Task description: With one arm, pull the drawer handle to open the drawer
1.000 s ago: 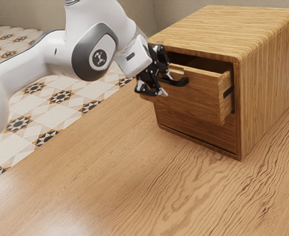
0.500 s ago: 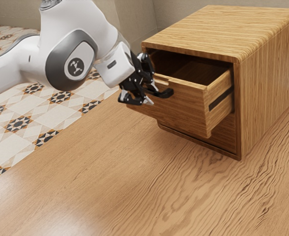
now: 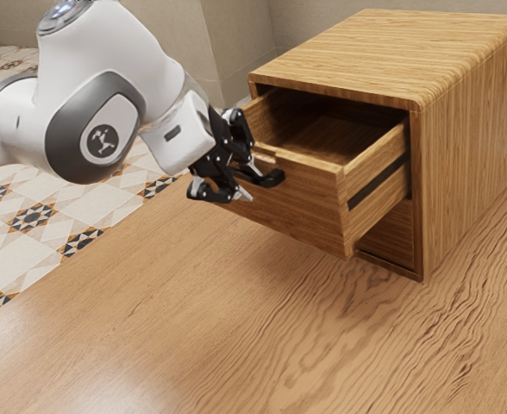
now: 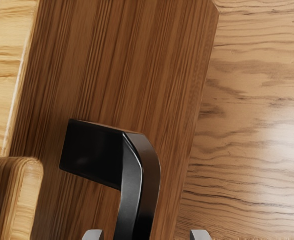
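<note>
A wooden cabinet [image 3: 460, 129] stands at the exterior view's right, its upper drawer [image 3: 301, 207] drawn well out toward the left. The drawer's inside is bare wood. A black bar handle [image 3: 272, 179] sits on the drawer front, and my black gripper [image 3: 243, 179] is open around it, reaching in from the left. In the wrist view the handle [image 4: 137, 185] curves off the drawer front [image 4: 112, 75] and runs down between my two fingertips [image 4: 93, 234].
The cabinet rests on a wood-grain floor [image 3: 236, 328]. Patterned tiles [image 3: 55, 207] lie at the left under my white arm [image 3: 90, 112]. A lower panel [image 3: 391, 237] of the cabinet shows beneath the drawer.
The drawer has slid steadily further out of the cabinet. My hand has moved left and slightly down with the handle in it.
</note>
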You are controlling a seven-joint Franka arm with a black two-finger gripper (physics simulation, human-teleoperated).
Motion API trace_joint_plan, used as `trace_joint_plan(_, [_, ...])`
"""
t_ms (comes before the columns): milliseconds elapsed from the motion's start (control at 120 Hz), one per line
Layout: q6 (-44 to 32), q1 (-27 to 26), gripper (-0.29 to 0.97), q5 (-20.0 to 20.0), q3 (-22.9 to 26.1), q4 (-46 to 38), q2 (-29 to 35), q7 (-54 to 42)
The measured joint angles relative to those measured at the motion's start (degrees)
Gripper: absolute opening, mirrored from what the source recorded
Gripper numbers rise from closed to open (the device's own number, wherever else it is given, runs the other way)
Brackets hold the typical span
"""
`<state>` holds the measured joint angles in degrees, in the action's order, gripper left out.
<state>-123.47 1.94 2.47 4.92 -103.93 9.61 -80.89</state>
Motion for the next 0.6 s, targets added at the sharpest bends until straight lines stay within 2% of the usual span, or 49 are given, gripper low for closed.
trace_joint_plan(600, [-0.70,0.17,0.15,-0.11,-0.17,-9.27,9.01,0.70])
